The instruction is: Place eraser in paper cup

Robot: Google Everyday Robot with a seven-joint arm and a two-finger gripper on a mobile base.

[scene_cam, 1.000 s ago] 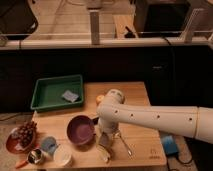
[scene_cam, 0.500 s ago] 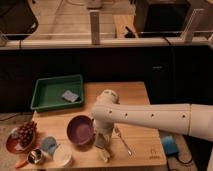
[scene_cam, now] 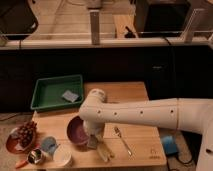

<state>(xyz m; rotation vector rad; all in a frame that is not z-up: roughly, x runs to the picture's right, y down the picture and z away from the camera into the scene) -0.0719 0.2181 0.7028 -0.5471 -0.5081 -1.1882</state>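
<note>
The paper cup (scene_cam: 62, 158) is short, white and round, and stands near the table's front left edge. My gripper (scene_cam: 93, 141) hangs from the white arm (scene_cam: 145, 115), pointing down at the right rim of the purple bowl (scene_cam: 76, 132). It is to the right of the paper cup and further back. A small grey shape sits at the gripper's tip, and I cannot tell whether it is the eraser. No eraser shows anywhere else.
A light-blue cup (scene_cam: 48, 145) and a small metal cup (scene_cam: 35, 156) stand left of the paper cup. Grapes on a plate (scene_cam: 24, 135) are at the far left. A green tray (scene_cam: 52, 92) holds a blue-grey sponge (scene_cam: 71, 95). A fork (scene_cam: 122, 140) and a yellowish item (scene_cam: 104, 151) lie right of the gripper.
The arm and gripper have shifted left, from above the yellowish item to the purple bowl's right rim. The small grey shape at the gripper's tip has moved with it. Nothing else has moved.
</note>
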